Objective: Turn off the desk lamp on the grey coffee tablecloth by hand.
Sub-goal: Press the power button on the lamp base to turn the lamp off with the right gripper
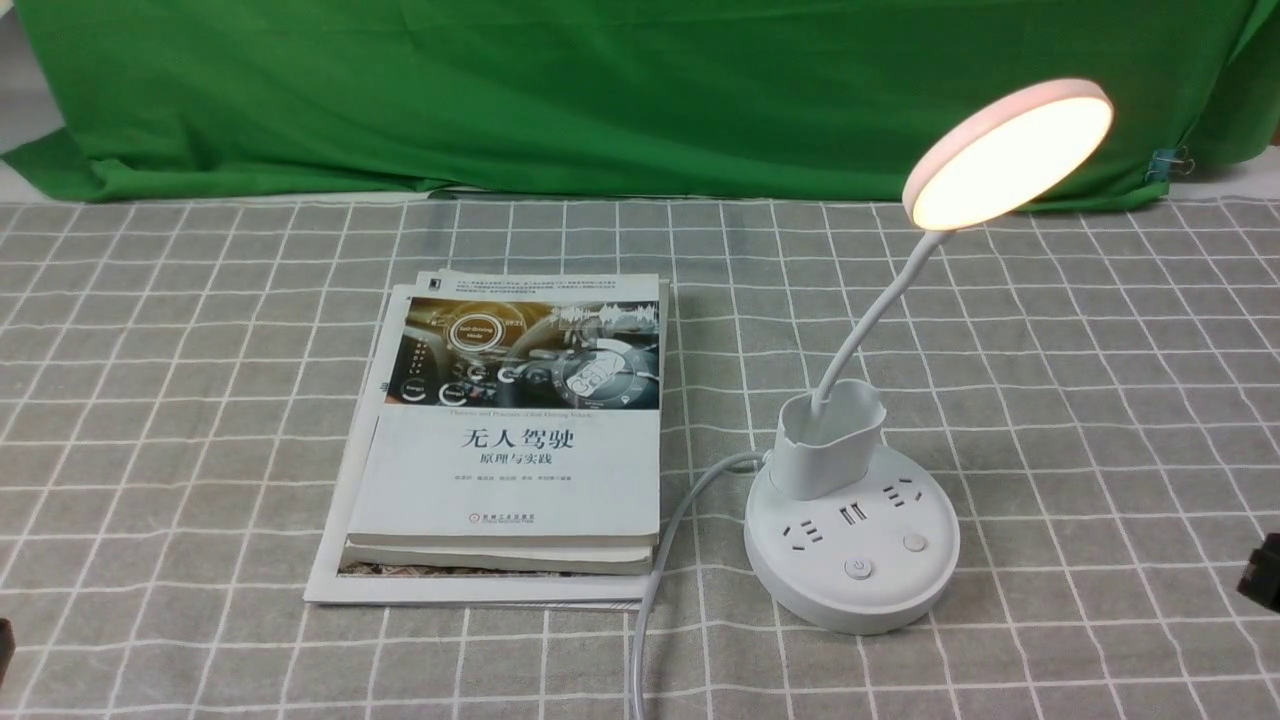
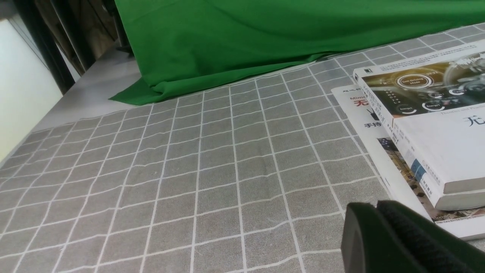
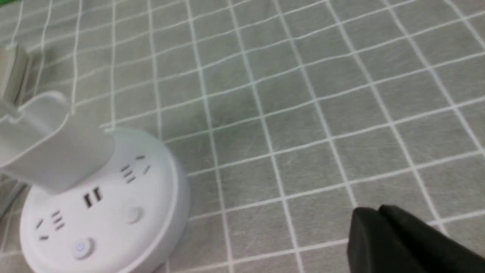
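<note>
Two clenched claws [image 2: 377, 204] [image 3: 379, 208]; one lit desk lamp [image 1: 865, 540]; one grey tablecloth [image 1: 180, 450].

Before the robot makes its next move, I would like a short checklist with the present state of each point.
- Lamp is lit: ok, its head glows.
- Power-marked button is uncovered: ok.
- Right hand is shut: ok, its fingertips meet.
- Right hand is over the button: not ok, it is off to the right.
- Left hand is away from the lamp: ok, it is beyond the books.
- Button turns off the light: cannot tell.
</note>
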You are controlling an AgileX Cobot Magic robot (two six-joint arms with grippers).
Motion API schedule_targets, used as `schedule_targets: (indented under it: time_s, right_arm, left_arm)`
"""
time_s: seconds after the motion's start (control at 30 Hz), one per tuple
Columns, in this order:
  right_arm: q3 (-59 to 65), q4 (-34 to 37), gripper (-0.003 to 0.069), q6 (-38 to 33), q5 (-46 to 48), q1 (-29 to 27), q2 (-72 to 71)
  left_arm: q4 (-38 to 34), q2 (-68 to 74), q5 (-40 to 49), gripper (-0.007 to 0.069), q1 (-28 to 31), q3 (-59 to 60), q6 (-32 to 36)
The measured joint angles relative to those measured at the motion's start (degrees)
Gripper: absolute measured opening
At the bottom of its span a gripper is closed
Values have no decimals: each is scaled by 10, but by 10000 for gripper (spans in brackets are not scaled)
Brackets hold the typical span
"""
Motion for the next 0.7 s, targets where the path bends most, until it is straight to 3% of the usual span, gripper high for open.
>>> schedule_targets:
  time_s: [0.37, 0.7]
  right_arm:
    - [-168, 0, 35, -87, 176, 90, 227]
    - [-291, 2, 35, -111, 189, 184, 340]
  left_arm:
    - [-1, 0, 0, 19, 0, 0, 0]
    - [-1, 0, 0, 19, 0, 0, 0]
